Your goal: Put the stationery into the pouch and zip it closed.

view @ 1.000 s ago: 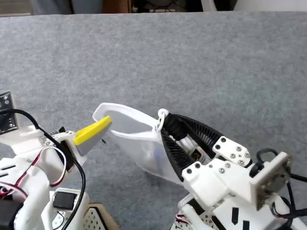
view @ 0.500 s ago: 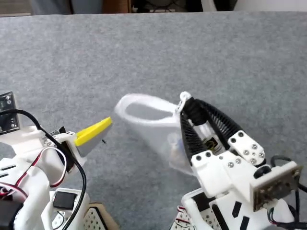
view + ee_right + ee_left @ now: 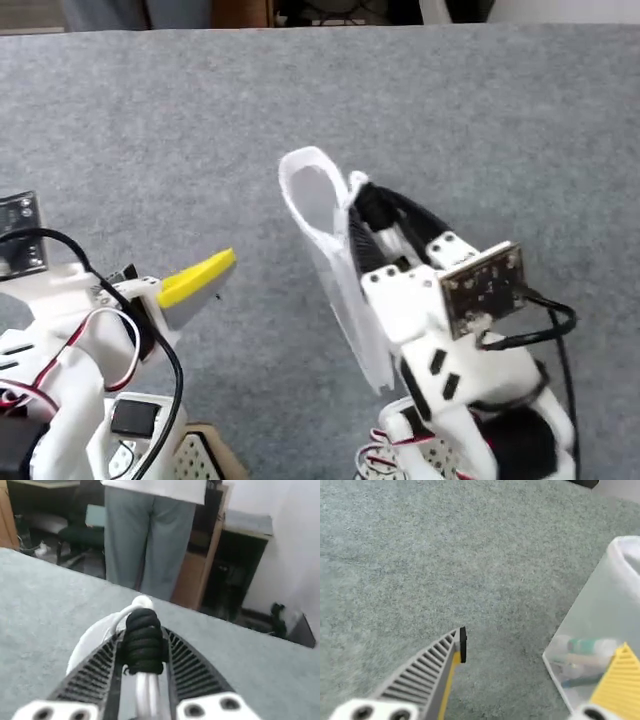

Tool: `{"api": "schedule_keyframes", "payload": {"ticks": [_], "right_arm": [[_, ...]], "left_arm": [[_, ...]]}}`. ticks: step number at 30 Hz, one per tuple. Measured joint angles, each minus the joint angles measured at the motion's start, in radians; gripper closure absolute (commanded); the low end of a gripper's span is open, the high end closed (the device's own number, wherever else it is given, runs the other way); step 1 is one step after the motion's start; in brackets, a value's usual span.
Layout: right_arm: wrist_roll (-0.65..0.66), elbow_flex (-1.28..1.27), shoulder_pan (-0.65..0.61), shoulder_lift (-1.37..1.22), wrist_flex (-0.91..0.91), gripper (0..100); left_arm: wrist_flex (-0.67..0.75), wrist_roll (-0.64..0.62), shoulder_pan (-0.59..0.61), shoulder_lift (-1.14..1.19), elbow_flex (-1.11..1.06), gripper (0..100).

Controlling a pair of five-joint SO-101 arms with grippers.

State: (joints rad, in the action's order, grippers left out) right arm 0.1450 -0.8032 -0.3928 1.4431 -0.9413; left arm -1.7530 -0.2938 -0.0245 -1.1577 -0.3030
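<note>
Stationery [image 3: 585, 647] blurred through pouch [image 3: 598, 597] wall, items indistinct; pouch cut off by left wrist view's edge.

The desk [image 3: 480, 120] is covered in a grey, felt-like fabric with a fine speckled weave, and it takes up nearly the whole high view. Its far edge runs straight along the top of the frame. In the left wrist view the same grey cover [image 3: 420, 555] spreads over the upper left and centre. In the right wrist view it [image 3: 30, 595] slopes across the left side and the lower right.

A translucent white pouch [image 3: 340, 285] stands just right of the high view's centre, mouth toward the upper centre and lower end toward the bottom centre. Whether that end touches the fabric cannot be told.
</note>
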Motion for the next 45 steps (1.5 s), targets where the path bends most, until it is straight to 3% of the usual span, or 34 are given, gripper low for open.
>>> {"api": "schedule_keyframes", "payload": {"ticks": [9, 16, 23, 31, 40, 45], "right_arm": [[-0.135, -0.161, -0.04, -0.003, 0.284, 98.7], [-0.152, -0.287, -0.115, 0.0, 0.416, 98.7], [-0.152, -0.365, -0.124, 0.002, 0.519, 98.7], [-0.164, -0.338, -0.19, 0.0, 0.508, 98.7], [-0.138, 0.054, -0.232, -0.014, 0.23, 98.7], [-0.064, 0.091, -0.201, -0.012, 0.147, 98.7]], "left_arm": [[0.0, 0.063, -0.014, 0.002, -0.255, 56], [0.0, 0.066, -0.213, 0.002, -0.242, 56], [0.0, 0.066, -0.279, 0.002, -0.23, 56], [0.0, 0.066, -0.359, 0.002, -0.226, 56], [0.0, 0.066, -0.265, 0.002, -0.226, 56], [0.0, 0.066, -0.259, 0.002, -0.226, 56]]}}
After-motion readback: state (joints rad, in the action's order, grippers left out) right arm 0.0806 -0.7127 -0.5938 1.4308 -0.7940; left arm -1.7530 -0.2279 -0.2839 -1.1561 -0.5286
